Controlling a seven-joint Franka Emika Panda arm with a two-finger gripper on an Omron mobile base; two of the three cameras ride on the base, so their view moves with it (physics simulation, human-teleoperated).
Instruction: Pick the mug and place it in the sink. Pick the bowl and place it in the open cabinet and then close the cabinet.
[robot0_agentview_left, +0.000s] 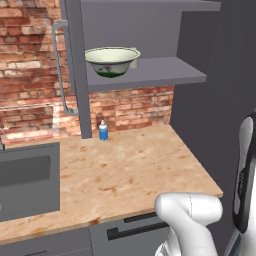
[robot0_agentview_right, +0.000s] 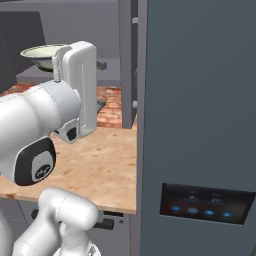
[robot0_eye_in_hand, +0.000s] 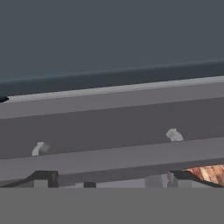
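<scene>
Leftmost, sink (robot0_agentview_left: 30, 182) set in the counter (robot0_agentview_left: 135, 170). Small blue bottle (robot0_agentview_left: 103, 131) stands by the far brick wall. Above it, bowl (robot0_agentview_left: 112, 61) sits on the open cabinet (robot0_agentview_left: 150, 75) shelf. Gripper (robot0_eye_in_hand: 109, 177) well short of the cabinet door, fingertips (robot0_eye_in_hand: 43, 178) spread wide, holding nothing.

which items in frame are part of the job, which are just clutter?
Job items:
- bowl, sitting on the shelf of the open cabinet
- sink, at the counter's left end
- hand, open, still some distance from the cabinet door's bar handle

Clutter:
- blue bottle, upright on the counter by the brick wall
- tall dark appliance with a lit panel
</scene>
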